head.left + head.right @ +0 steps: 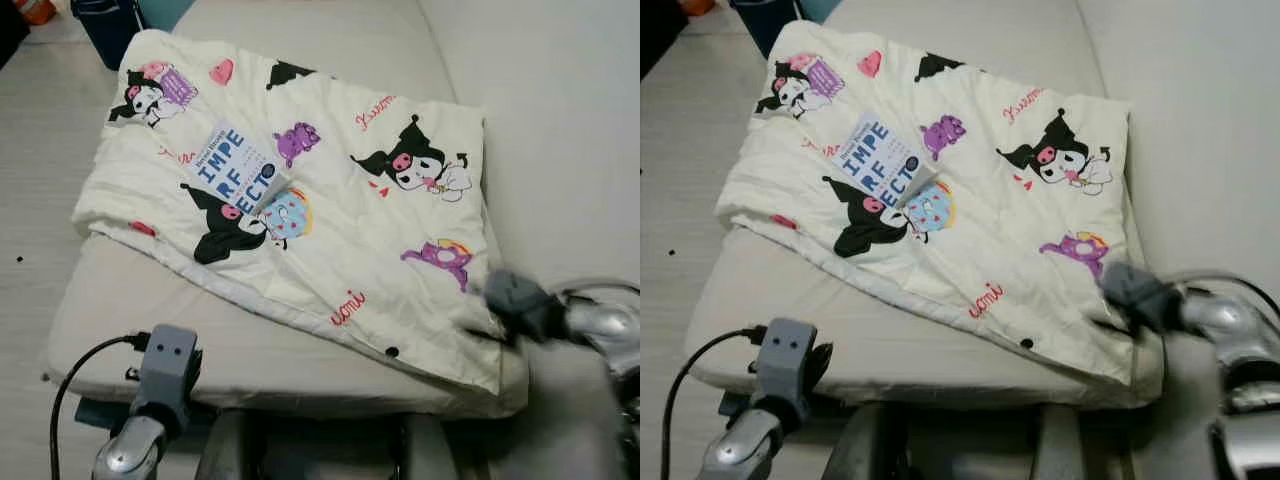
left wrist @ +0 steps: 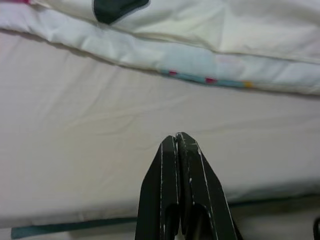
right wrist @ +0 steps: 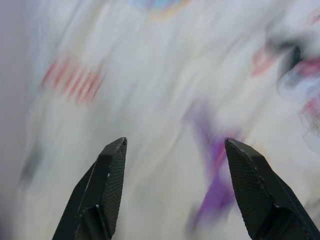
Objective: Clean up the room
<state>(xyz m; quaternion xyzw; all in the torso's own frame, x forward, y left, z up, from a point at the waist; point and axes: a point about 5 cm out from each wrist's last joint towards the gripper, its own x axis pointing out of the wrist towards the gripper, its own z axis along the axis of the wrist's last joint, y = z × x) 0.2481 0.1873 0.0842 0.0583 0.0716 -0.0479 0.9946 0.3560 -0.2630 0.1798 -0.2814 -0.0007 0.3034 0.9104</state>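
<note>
Quilt (image 1: 330,200), cream with cartoon prints, lies spread over the bed (image 1: 200,340), covering its middle and right parts, its near right corner hanging at the bed's near right corner. Book (image 1: 235,168) with blue letters rests on the quilt toward the bed's left edge. Left tool (image 2: 178,142) fingers pressed together, holding nothing, hovers low at the bed's near left edge over bare sheet. Right tool (image 3: 172,150) fingers spread apart, over the quilt near the bed's near right corner, wrist view blurred
</note>
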